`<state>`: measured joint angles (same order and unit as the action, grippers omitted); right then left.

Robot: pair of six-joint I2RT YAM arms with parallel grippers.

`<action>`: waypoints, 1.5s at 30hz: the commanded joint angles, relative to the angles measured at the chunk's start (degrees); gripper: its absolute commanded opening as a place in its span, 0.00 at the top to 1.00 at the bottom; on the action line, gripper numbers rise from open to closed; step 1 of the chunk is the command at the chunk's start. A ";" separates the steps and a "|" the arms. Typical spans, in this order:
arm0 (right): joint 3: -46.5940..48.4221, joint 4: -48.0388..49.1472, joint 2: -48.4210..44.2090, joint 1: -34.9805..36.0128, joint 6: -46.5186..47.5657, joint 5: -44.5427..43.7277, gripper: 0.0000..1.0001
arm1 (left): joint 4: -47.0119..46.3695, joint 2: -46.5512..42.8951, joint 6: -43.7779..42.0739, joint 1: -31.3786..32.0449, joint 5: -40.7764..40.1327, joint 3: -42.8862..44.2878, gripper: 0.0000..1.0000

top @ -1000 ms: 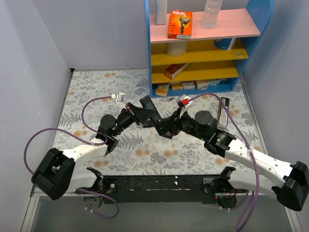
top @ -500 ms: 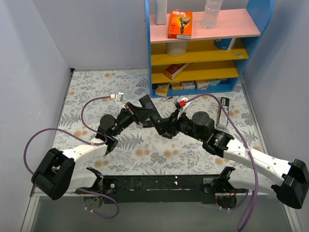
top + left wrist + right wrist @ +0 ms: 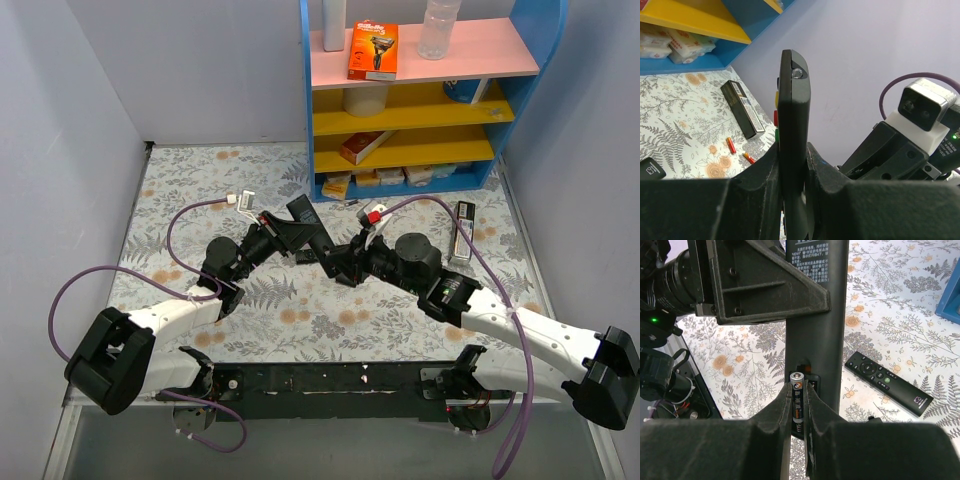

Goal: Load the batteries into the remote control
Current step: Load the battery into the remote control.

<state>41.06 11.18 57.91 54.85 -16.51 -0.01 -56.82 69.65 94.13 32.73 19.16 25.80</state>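
Note:
My left gripper (image 3: 792, 155) is shut on the long black remote control (image 3: 794, 115) and holds it on edge above the table, coloured buttons down one side. In the top view the remote control (image 3: 305, 225) hangs between the two arms, with the left gripper (image 3: 285, 240) on its left and the right gripper (image 3: 338, 265) meeting it from the right. My right gripper (image 3: 798, 386) is shut on a dark battery (image 3: 797, 392), upright, silver tip up. The battery sits at the open compartment (image 3: 809, 374) in the remote's back (image 3: 822, 315). Two red batteries (image 3: 731, 145) lie on the tablecloth.
A slim black remote (image 3: 888, 382) lies on the floral cloth below my right gripper. A long black box with pale labels lies at the right. The blue, yellow and pink shelf unit (image 3: 420, 100) stands at the back.
The right arm has edged a little left, bringing the battery closer against the remote. The left arm and the remote have barely moved.

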 commanded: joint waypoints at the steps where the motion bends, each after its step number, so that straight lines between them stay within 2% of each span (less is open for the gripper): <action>1: -1.51 1.39 0.45 0.96 0.25 0.19 0.94 | -3.65 -2.76 0.97 0.23 -1.58 1.80 1.00; 8: -2.12 1.21 0.54 1.14 0.34 -1.57 0.91 | -2.95 -3.11 0.79 0.14 -2.02 2.06 1.00; 15: -1.68 1.21 0.80 1.14 0.25 -1.13 0.78 | -3.04 -2.59 0.71 0.14 -1.32 2.23 1.00; 34: 0.34 0.42 0.71 1.14 0.16 -0.96 0.66 | -0.84 -3.29 0.44 0.23 -0.35 1.62 1.00; 45: 1.04 -2.47 -1.31 1.14 2.10 -1.93 0.55 | 0.04 -3.90 0.27 0.23 -0.70 1.09 1.00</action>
<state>40.27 10.81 57.98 56.01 -16.25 -0.69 -54.46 68.45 93.84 32.73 17.96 25.82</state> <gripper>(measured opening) 0.430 0.166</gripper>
